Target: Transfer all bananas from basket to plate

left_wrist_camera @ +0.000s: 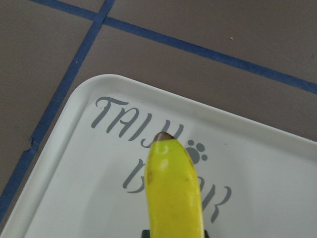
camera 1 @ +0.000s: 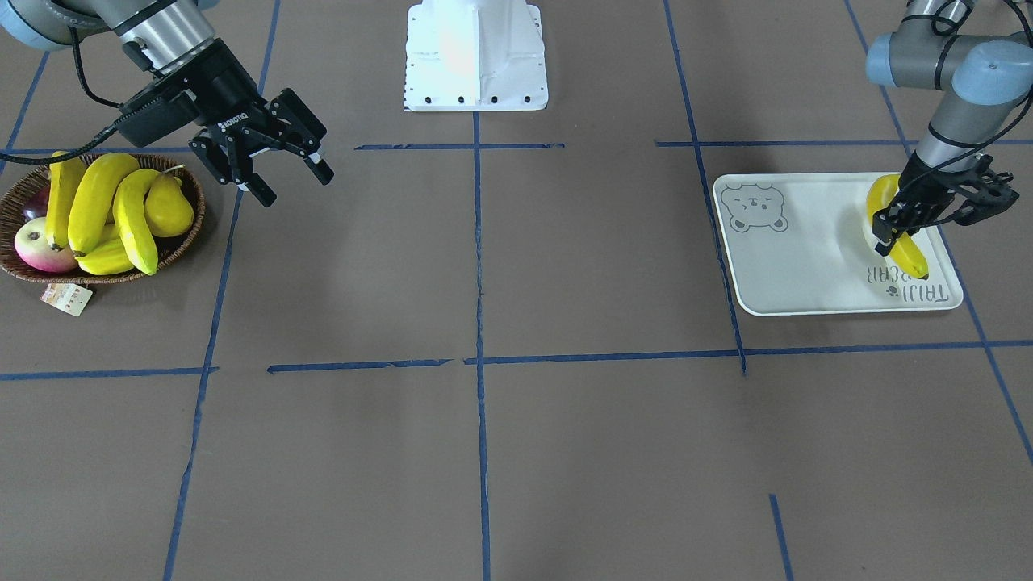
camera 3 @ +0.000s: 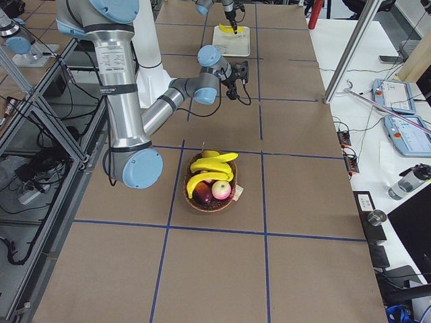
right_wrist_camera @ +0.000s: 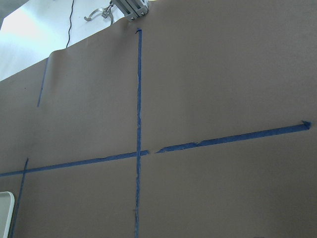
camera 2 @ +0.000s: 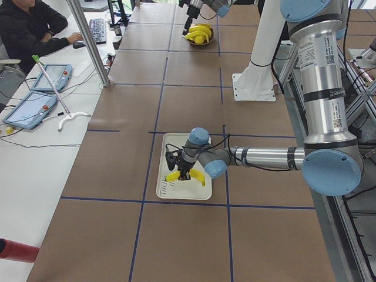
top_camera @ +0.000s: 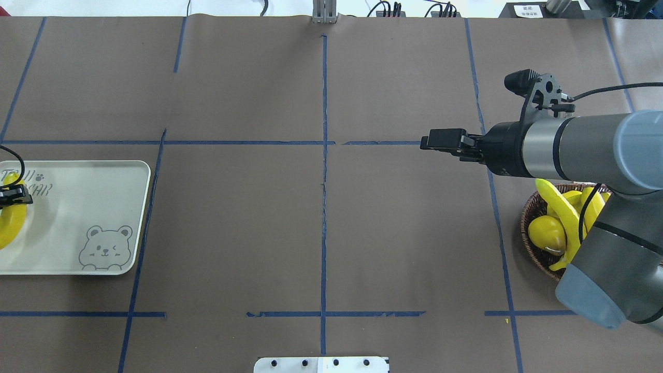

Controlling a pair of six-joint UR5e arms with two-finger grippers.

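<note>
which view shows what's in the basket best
The exterior front-facing view: the basket lies unobstructed and large, its bananas and other fruit clear. Exterior right shows it whole but smaller; exterior left, tiny and far. In the overhead the right arm covers much of it. Neither wrist view shows it.

We read "TAIJI BEAR", grey print, on the pale grey rectangular tray with rounded corners (camera 1: pixel 807 250). In the left wrist view a bright yellow banana (left_wrist_camera: pixel 174 193) covers part of "BEAR". "ROBOTIQ", white, is on the right arm's black two-finger pincer (camera 1: pixel 292 185). The small paper tag (camera 1: pixel 67 298) on the round dark brown wicker basket (camera 1: pixel 113 279) has print too small to read.
</note>
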